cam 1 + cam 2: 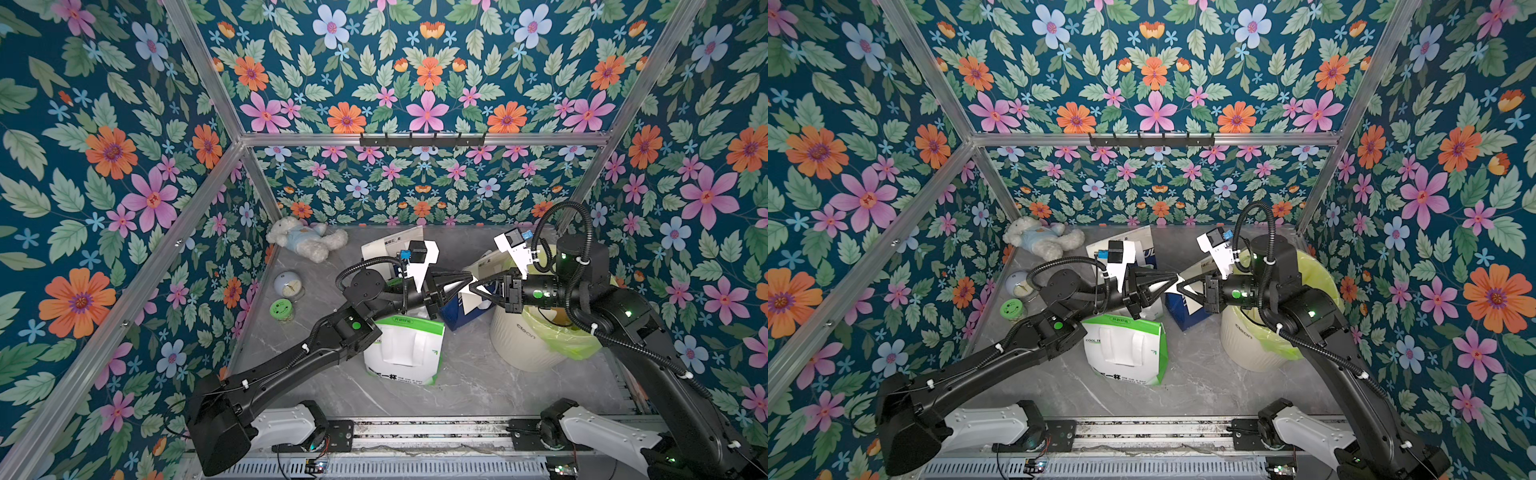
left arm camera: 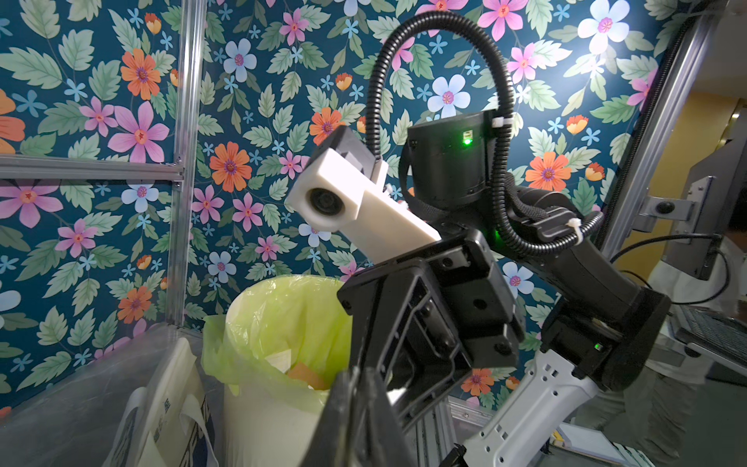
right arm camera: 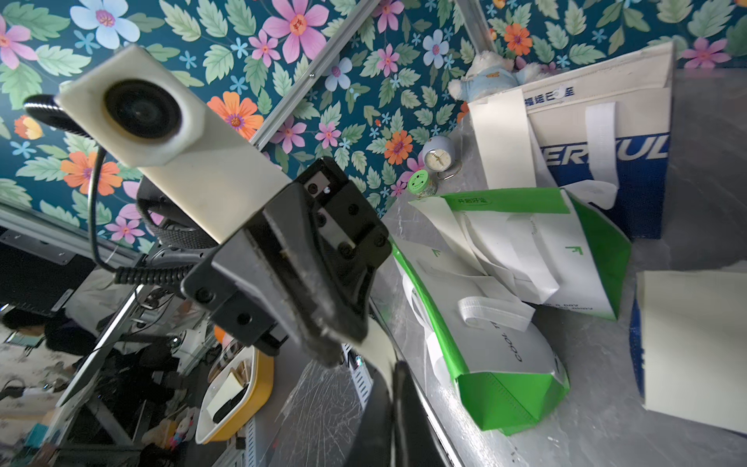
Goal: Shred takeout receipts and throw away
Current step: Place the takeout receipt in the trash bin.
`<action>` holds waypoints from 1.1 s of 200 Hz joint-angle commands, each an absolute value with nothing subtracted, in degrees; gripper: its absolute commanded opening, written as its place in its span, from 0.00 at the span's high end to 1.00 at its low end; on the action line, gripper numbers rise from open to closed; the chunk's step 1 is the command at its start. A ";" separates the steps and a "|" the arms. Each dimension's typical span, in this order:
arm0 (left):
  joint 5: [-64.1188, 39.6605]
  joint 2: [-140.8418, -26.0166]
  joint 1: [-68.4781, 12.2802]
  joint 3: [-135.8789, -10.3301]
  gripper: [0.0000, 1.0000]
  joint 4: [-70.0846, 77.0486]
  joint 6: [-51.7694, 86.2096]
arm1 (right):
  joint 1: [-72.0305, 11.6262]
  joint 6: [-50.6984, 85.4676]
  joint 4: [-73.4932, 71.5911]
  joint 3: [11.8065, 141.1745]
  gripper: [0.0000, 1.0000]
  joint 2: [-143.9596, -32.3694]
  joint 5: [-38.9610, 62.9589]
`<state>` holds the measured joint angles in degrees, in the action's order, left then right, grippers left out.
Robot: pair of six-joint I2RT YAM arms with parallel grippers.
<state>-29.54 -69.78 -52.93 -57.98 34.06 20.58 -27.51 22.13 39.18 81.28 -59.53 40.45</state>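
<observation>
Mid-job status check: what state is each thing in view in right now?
receipt: hanging in the air where the two grippers meet.
right gripper: jaws shut on the receipt.
left gripper: tips at the receipt, grip unclear.
trash bin: upright, open, lined, scraps inside.
green-and-white bag: lying on its side.
teddy bear: lying down.
green-lidded jar: upright, lid on.

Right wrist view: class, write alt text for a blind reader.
A strip of white receipt runs from the left gripper, which carries a white camera, to the right gripper pinching it. Green-and-white bags and blue-and-white bags sit behind on a grey table by a floral wall.
</observation>
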 commanded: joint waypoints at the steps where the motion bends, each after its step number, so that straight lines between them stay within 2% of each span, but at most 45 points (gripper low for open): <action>1: -27.14 -69.44 -52.92 -58.71 0.65 32.41 19.20 | -27.56 24.50 43.75 82.33 1.00 -57.84 32.40; 6: -26.47 -69.35 -52.91 -58.79 0.57 31.99 19.09 | -27.54 24.80 45.16 82.61 1.00 -57.12 30.36; 9: -26.07 -69.31 -52.91 -58.80 0.37 31.77 19.02 | -27.54 25.01 46.16 82.68 1.00 -56.71 28.94; 18: -24.85 -69.12 -52.92 -58.86 0.04 30.85 18.29 | -27.51 25.48 49.19 83.41 1.00 -55.30 24.77; 21: -24.45 -68.97 -52.91 -58.95 0.01 30.44 17.78 | -27.51 25.61 50.31 83.67 1.00 -54.87 23.43; 84: -13.21 -66.75 -52.92 -61.46 0.01 20.92 5.71 | -27.48 37.38 79.92 92.28 1.00 -51.83 -13.66; 111: -10.28 -67.89 -52.91 -64.08 0.01 14.58 1.55 | -27.48 39.46 85.57 92.22 1.00 -53.45 -20.84; 145: -9.07 -68.64 -52.95 -64.36 0.01 12.31 0.79 | -27.13 39.22 85.50 90.59 1.00 -56.92 -21.35; 150: -8.97 -68.83 -52.91 -64.40 0.01 11.88 0.79 | -26.79 38.87 84.79 90.41 0.91 -57.03 -20.63; 160: -8.43 -69.11 -52.96 -64.81 0.01 10.34 0.51 | -25.71 37.65 83.12 90.16 0.68 -57.04 -18.53; 173: -7.50 -70.06 -52.91 -65.94 0.01 7.27 0.03 | -23.53 35.75 81.48 90.26 0.51 -57.28 -14.26; 198: -4.80 -71.90 -52.91 -67.84 0.01 3.40 -0.04 | -19.29 32.06 80.67 91.08 0.34 -58.93 -6.19; 220: -2.37 -72.55 -52.91 -67.99 0.01 3.08 0.86 | -19.24 30.13 81.78 92.99 0.26 -61.25 -3.70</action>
<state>-5.98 -72.12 -52.93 -67.46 5.15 0.95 -19.51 33.32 81.60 91.46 -59.48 -9.26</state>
